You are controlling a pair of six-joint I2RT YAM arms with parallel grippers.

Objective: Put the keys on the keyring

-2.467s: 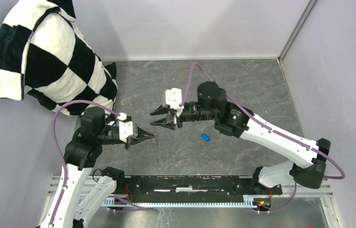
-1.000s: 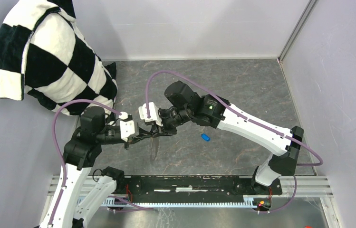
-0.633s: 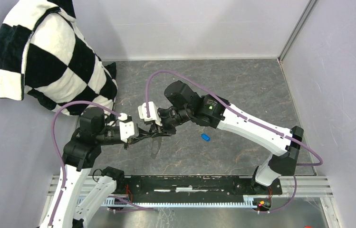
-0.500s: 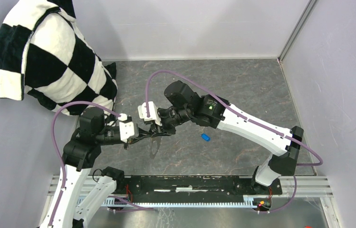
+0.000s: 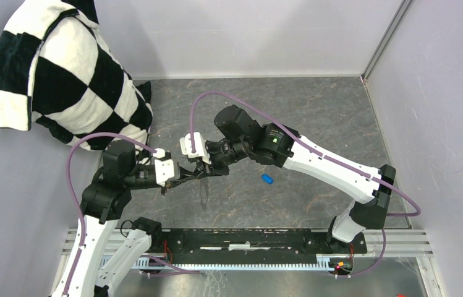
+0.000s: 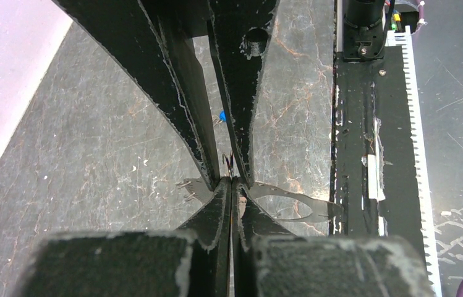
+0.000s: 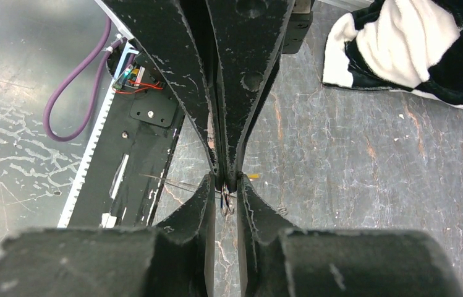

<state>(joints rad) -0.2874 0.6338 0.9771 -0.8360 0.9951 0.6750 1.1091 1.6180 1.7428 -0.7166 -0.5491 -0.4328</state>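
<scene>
My left gripper point(image 5: 186, 178) is shut on the keyring point(image 5: 202, 193), a small wire ring with a flat grey piece hanging from it above the table. In the left wrist view the left gripper point(image 6: 232, 183) has its jaws pressed together, with fine wire coming out at the tip. My right gripper point(image 5: 203, 171) meets it tip to tip. In the right wrist view the right gripper point(image 7: 226, 185) has its jaws a narrow gap apart, with the keyring point(image 7: 225, 203) wire between them, touching neither pad. A yellow sliver point(image 7: 252, 177) shows beside the tips. The blue key point(image 5: 267, 179) lies on the table.
A black-and-white checkered cloth point(image 5: 62, 74) is piled at the back left. The black rail point(image 5: 247, 240) with the arm bases runs along the near edge. Grey walls point(image 5: 439, 124) close in the right side and the back.
The right gripper came down to meet the left gripper's tips. Over the last second its jaws have narrowed around the wire. The left arm has barely moved.
</scene>
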